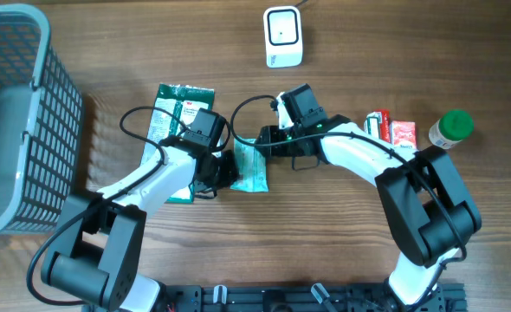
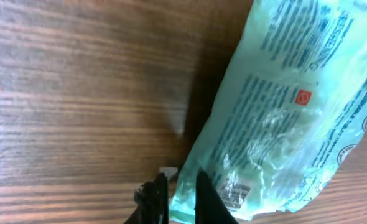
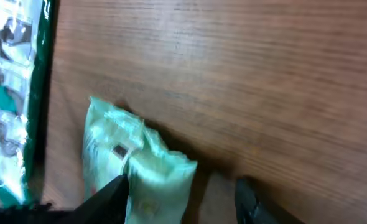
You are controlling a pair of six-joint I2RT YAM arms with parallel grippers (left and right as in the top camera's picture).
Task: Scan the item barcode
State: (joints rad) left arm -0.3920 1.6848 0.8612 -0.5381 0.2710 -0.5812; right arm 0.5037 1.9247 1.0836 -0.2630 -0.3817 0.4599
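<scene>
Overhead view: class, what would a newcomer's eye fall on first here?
The pale green packet in the middle, pinched at its edge by the left gripper, with the right gripper open beside it. Then the white scanner beyond it and the grey basket on the left.

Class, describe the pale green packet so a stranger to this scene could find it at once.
On the wooden table, look near the middle, where the two arms meet. There is a pale mint-green packet, one edge pinched between the fingers of the left gripper. The bag beside it is darker green and larger.
</scene>
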